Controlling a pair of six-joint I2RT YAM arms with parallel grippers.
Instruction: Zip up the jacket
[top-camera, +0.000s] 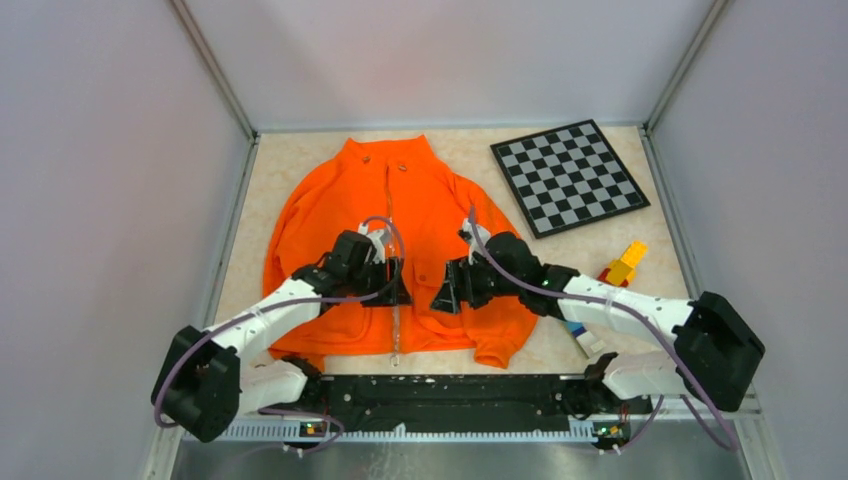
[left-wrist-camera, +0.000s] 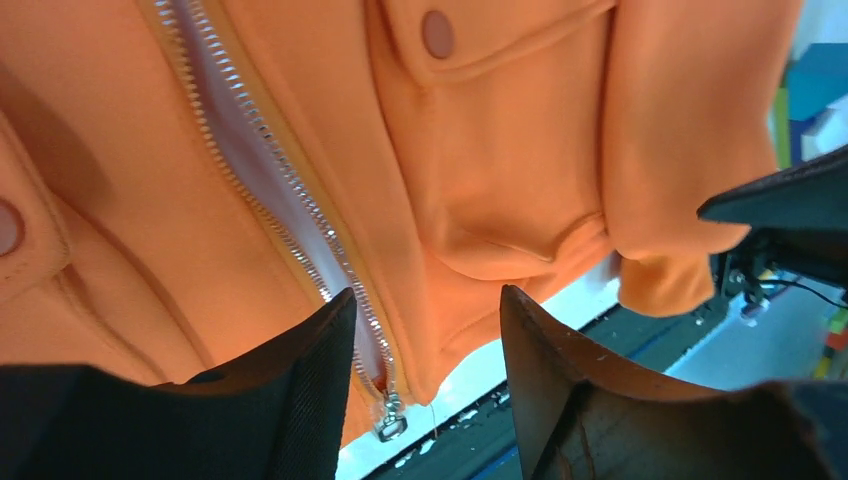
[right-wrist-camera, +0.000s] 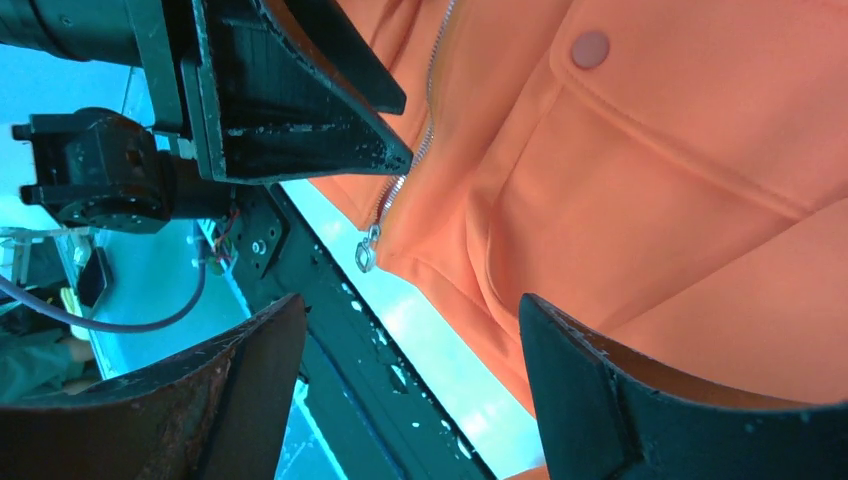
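Note:
The orange jacket (top-camera: 430, 200) lies flat on the table, collar at the far side and hem towards me. Its pale zipper (left-wrist-camera: 262, 150) stands open and shows pale lining. The metal slider and pull (left-wrist-camera: 390, 424) sit at the hem, and they also show in the right wrist view (right-wrist-camera: 367, 258). My left gripper (top-camera: 394, 288) is open and empty, just above the lower zipper (left-wrist-camera: 428, 292). My right gripper (top-camera: 446, 292) is open and empty over the jacket's lower right front near the hem (right-wrist-camera: 410, 300). Both grippers face each other, a little apart.
A grey chessboard (top-camera: 567, 175) lies at the back right. Yellow and red blocks (top-camera: 625, 262) sit right of the jacket, and a small white and blue object (top-camera: 583, 338) lies under the right arm. The black base rail (top-camera: 450, 392) runs along the near edge.

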